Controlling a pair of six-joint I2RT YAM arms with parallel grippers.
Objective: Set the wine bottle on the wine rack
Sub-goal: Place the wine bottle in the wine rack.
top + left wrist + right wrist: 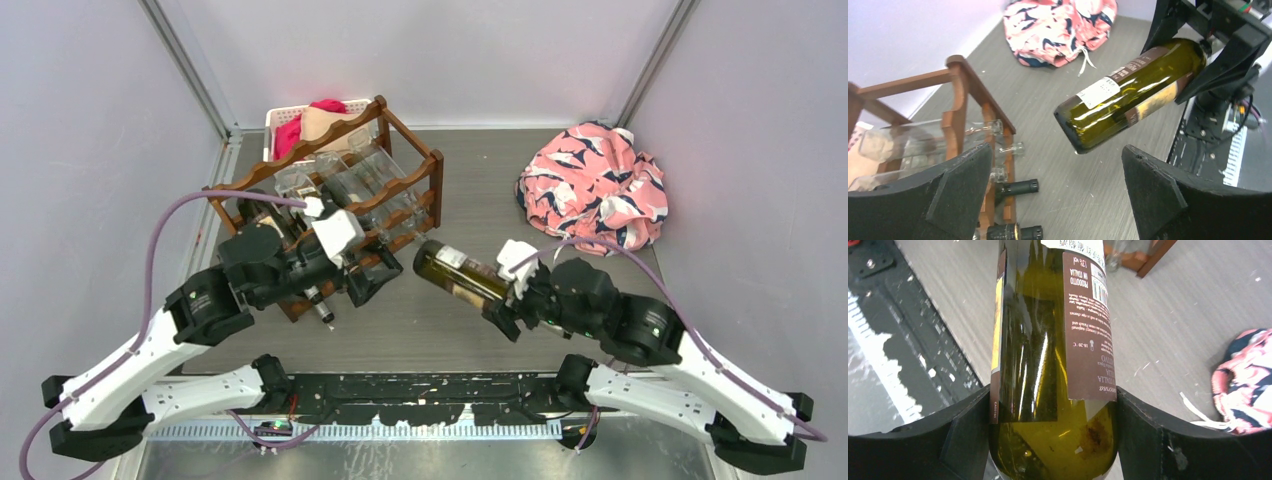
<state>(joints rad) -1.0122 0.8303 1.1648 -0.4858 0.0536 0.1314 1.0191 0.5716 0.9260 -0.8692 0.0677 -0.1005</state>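
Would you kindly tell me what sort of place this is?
Probably a robot test cell, not a home: plain white walls enclose a grey table, two arms are bolted at its edge, and a wine rack and patterned cloth bundle serve as props.

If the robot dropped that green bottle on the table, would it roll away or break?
It would probably roll: the wine bottle is round and the table looks flat. It looks like shiny glass, so a drop might crack it. That smooth surface may be slippery; the right gripper squeezes it from both sides.
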